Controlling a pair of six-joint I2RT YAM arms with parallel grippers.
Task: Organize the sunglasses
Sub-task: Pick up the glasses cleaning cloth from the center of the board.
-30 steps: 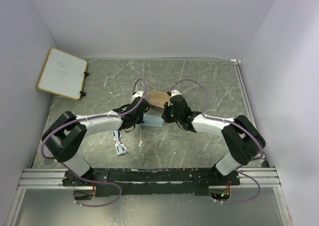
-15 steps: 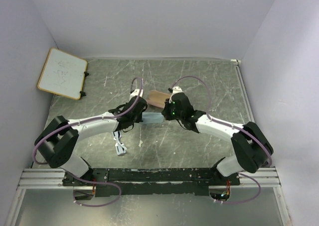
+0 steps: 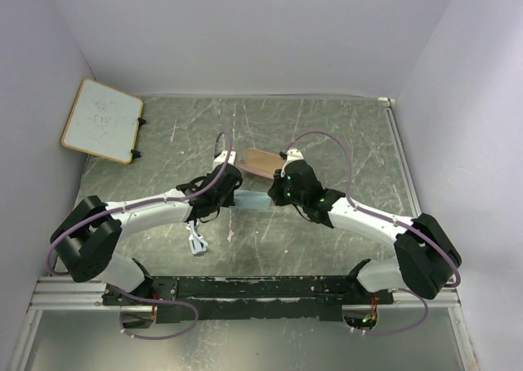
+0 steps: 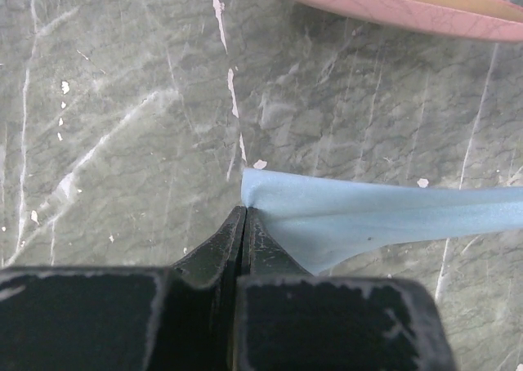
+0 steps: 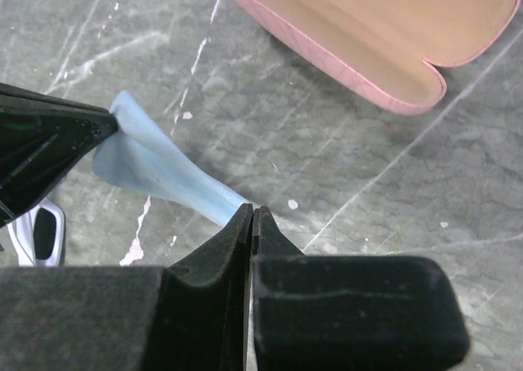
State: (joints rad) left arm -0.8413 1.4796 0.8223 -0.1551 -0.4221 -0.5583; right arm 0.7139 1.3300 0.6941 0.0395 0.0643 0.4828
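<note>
The light blue cloth (image 3: 252,199) hangs stretched between my two grippers, just above the table. My left gripper (image 3: 232,193) is shut on its left corner; in the left wrist view the gripper (image 4: 243,213) pinches the cloth (image 4: 368,214). My right gripper (image 3: 274,196) is shut on the other end; in the right wrist view it (image 5: 252,212) pinches the cloth (image 5: 159,165). The white-framed sunglasses (image 3: 194,239) lie on the table near the left arm, and one lens shows in the right wrist view (image 5: 37,234). The tan-pink case (image 3: 260,163) lies open just beyond the cloth.
The open case also shows in the left wrist view (image 4: 392,3) and in the right wrist view (image 5: 368,36). A small whiteboard (image 3: 102,119) leans at the far left wall. The left gripper's black fingers (image 5: 41,142) reach into the right wrist view.
Both arms have raised their grippers, their elbows swinging outward. The grippers stay shut on the cloth's ends. More of the case shows behind them.
</note>
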